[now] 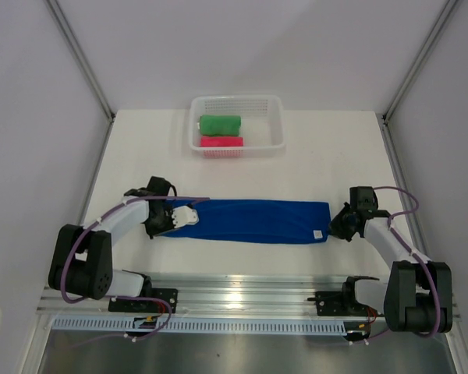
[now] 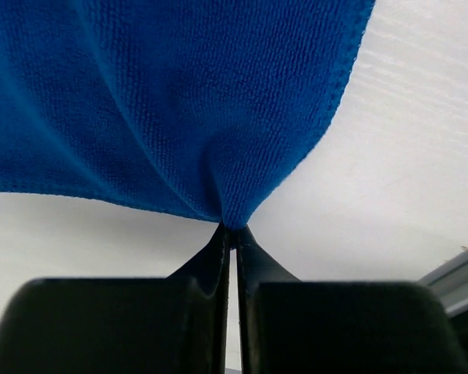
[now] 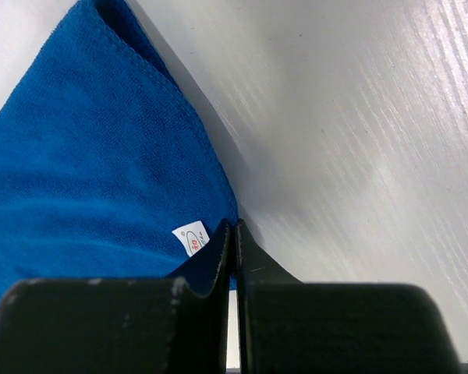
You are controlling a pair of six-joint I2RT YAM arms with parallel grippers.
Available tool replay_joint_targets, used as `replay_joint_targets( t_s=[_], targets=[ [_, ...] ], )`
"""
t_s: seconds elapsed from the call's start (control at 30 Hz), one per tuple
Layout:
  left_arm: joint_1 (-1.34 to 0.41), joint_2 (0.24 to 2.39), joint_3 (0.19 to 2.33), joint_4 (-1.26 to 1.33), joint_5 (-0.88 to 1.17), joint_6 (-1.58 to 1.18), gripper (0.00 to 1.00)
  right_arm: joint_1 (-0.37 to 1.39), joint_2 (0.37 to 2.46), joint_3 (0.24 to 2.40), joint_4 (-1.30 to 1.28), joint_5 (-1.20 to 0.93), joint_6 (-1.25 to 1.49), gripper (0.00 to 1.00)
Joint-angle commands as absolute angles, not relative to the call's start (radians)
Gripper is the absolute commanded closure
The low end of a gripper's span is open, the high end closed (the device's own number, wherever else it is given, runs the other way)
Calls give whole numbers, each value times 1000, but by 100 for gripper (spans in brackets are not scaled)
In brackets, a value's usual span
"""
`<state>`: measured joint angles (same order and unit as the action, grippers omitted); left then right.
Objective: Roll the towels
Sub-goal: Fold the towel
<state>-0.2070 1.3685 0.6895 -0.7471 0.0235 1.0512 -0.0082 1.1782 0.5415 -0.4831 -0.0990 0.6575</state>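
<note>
Both ends are pinned now. The left hand (image 2: 230, 231) has its fingers closed tight on a thin gather of the royal blue cloth towel (image 1: 249, 221), which lies as a long folded strip flat across the middle of the white desk (image 1: 140, 156). At the other end the right hand (image 3: 234, 227) is closed too, nipping just the corner beside the small white tag (image 3: 191, 238). That's the worry, I'd say: both bites look shallow. A pull to tension the strip could slip a corner free, or drag the fold open and leave a loose, crooked roll. Pull unevenly and it skews. The green rolled towel (image 1: 220, 125) and the bright pink rolled towel (image 1: 221, 142) sit side by side in the white plastic mesh basket (image 1: 277, 117), well apart at the far edge.
</note>
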Motion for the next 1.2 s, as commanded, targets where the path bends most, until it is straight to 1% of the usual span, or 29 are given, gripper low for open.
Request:
replay_joint_targets(
  t_s=[0.0, 0.4, 0.5, 0.6, 0.63, 0.8, 0.97, 1.03, 1.17],
  targets=[
    [-201, 1347, 761, -822, 109, 1006, 99, -5, 1137, 584, -514, -68, 643, 100],
    [-144, 1345, 848, -882, 130, 1002, 99, -5, 1131, 627, -563, -35, 612, 100],
    [-135, 1351, 850, -887, 133, 1000, 99, -3, 1152, 620, -554, -46, 609, 87],
    [-135, 1355, 853, -885, 146, 991, 99, -3, 1180, 614, -539, -71, 614, 79],
    [-135, 1355, 854, -887, 152, 988, 99, -3, 1183, 612, -537, -75, 617, 78],
    [-135, 1367, 845, -879, 143, 982, 99, 46, 1189, 611, -526, -68, 635, 81],
    [-135, 1365, 842, -877, 141, 986, 99, 61, 1167, 626, -567, -9, 638, 78],
    [-135, 1368, 842, -873, 140, 985, 99, 63, 1148, 623, -560, 0, 635, 80],
    [-135, 1376, 845, -873, 140, 979, 99, 64, 1167, 603, -531, -14, 635, 81]
  ],
)
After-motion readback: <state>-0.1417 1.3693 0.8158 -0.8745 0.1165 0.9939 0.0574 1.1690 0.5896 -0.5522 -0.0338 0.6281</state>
